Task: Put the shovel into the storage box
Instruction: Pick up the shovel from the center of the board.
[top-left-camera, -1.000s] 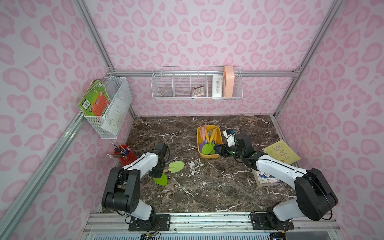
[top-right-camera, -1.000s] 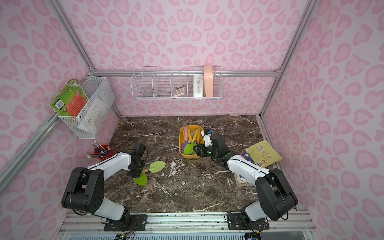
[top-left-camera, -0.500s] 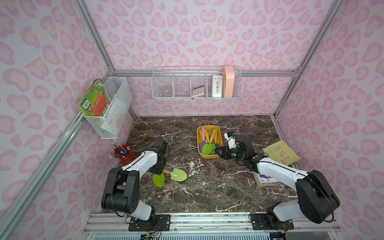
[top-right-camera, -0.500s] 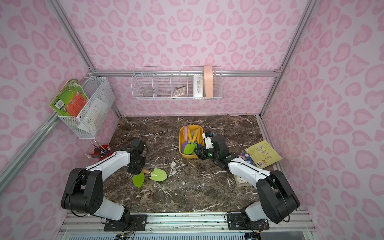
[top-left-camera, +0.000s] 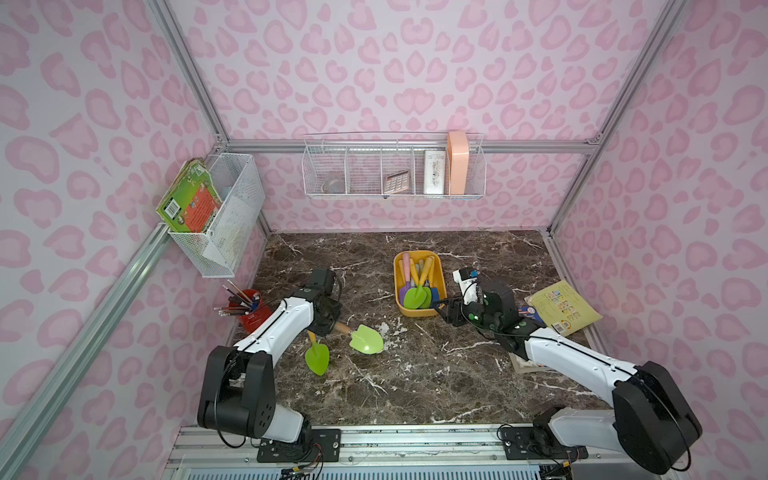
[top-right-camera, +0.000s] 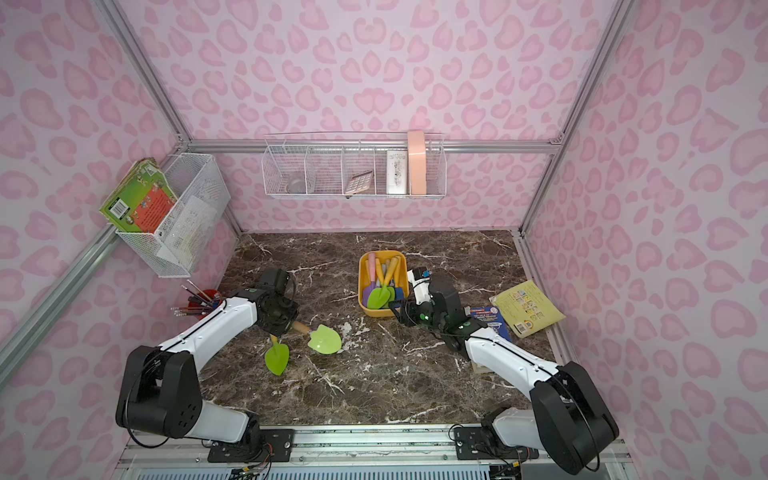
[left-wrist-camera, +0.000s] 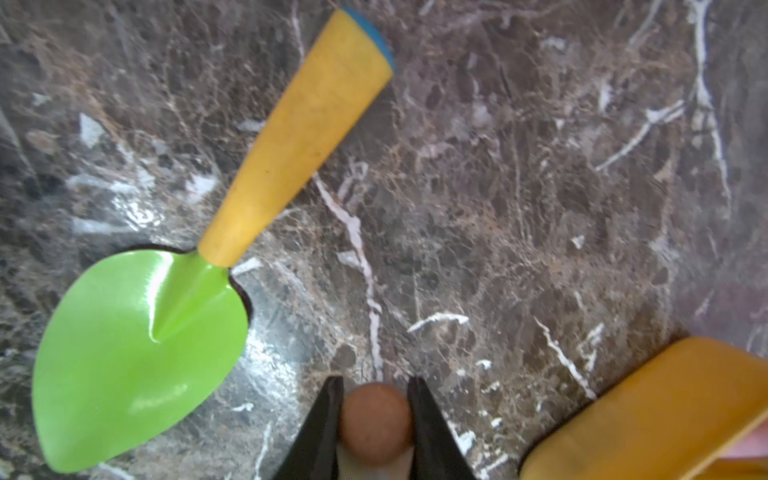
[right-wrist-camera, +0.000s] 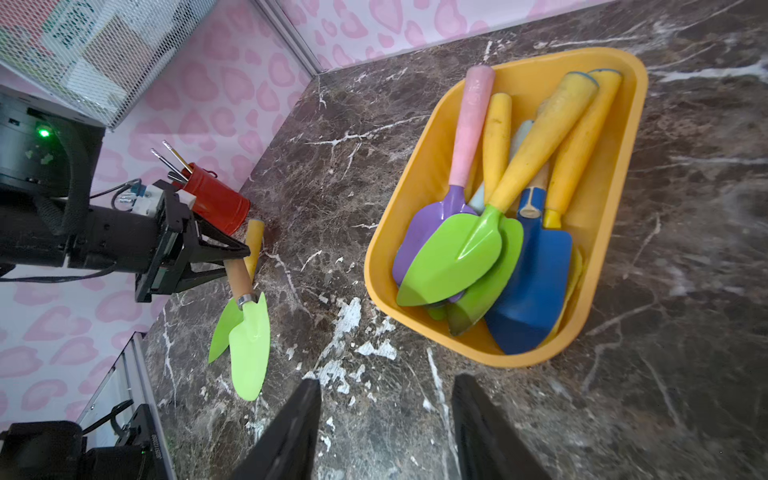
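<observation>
- The left jaws (right-wrist-camera: 243, 259) are clenched on the brown wooden handle of the shovel (top-left-camera: 365, 339), near the handle's end.
- In the left wrist view, the round handle end (left-wrist-camera: 376, 419) sits between the two black fingers at the bottom centre.
- The shovel has a light green blade. In both top views it lies left of centre, with the blade pointing right, away from the left arm.
- It cannot be told whether the blade touches the table (top-left-camera: 415, 374).
- A second shovel (top-left-camera: 317, 357) with a green blade and a yellow handle lies flat on the table, just below and left of the first in the top views.
- The two handles converge under the left jaws, and the blades lie just beside each other.
- The box (top-left-camera: 419, 312) stands on the table at upper centre in both top views, well apart from both green shovels.
- The box (right-wrist-camera: 432, 166) holds several shovels: a purple blade with a pink handle, green blades, a blue blade, and yellow handles.
- The right jaws (right-wrist-camera: 386, 380) are released, with nothing between them.
- The right jaws (top-left-camera: 441, 306) hover just beside the box's lower right corner in the top view.
- A red cup (top-left-camera: 249, 311) with pencils stands at the left table edge, behind the left arm.
- A yellow booklet (top-left-camera: 561, 305) lies at the right table edge.
</observation>
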